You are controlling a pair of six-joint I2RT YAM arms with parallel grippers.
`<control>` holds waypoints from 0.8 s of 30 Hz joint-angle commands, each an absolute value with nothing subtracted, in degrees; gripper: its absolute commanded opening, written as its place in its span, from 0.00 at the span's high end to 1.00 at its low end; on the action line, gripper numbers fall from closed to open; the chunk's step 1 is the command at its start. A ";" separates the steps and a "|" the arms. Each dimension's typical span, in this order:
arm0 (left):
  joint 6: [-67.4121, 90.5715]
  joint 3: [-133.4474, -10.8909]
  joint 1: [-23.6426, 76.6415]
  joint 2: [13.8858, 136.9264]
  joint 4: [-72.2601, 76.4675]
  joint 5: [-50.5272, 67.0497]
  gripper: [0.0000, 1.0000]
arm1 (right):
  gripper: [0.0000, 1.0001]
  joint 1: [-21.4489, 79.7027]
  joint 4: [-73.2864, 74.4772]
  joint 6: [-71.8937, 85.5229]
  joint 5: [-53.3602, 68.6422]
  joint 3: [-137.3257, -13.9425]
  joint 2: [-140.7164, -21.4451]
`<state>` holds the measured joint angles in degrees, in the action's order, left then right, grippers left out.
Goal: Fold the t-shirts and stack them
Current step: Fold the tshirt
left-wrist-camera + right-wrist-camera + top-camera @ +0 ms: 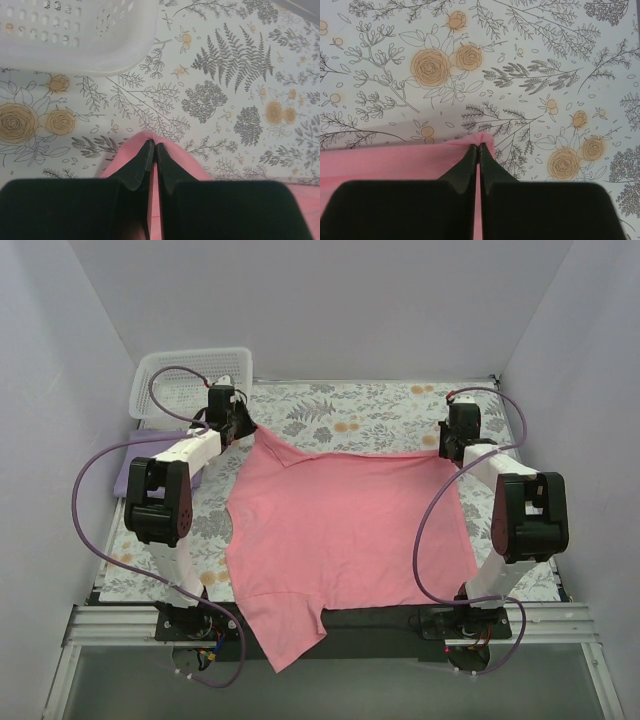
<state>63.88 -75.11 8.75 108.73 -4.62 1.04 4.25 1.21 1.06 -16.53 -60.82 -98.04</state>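
Pink t-shirt (350, 530) clamped at far corners by left and right jaws; thin pinches could be lost if tugged unevenly.

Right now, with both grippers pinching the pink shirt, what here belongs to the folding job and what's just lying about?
Job: salmon-pink cloth t-shirt, spread flat, far corners pinched by left gripper and right gripper; lavender cloth t-shirt, lying at the left.
Lying about: white plastic lattice basket; floral-print tablecloth.
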 commanded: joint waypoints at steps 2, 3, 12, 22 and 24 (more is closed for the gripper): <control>65.30 -79.27 9.05 108.45 -4.48 2.99 1.00 | 0.99 2.55 -2.02 1.40 -14.07 -64.86 -98.26; 65.39 -80.06 9.05 108.72 -4.92 2.90 1.00 | 0.99 1.77 -2.11 1.58 -13.54 -65.39 -98.70; 67.67 -82.01 9.14 108.73 -11.86 1.23 1.00 | 0.99 -1.49 2.02 5.53 -5.19 -67.24 -99.41; 72.16 -75.68 10.72 96.35 -18.80 1.49 1.00 | 0.99 -1.84 10.18 7.56 -4.91 -63.55 -92.82; 73.03 -73.75 11.07 94.40 -19.86 2.28 1.00 | 0.99 -2.02 11.25 7.56 -5.53 -62.76 -90.98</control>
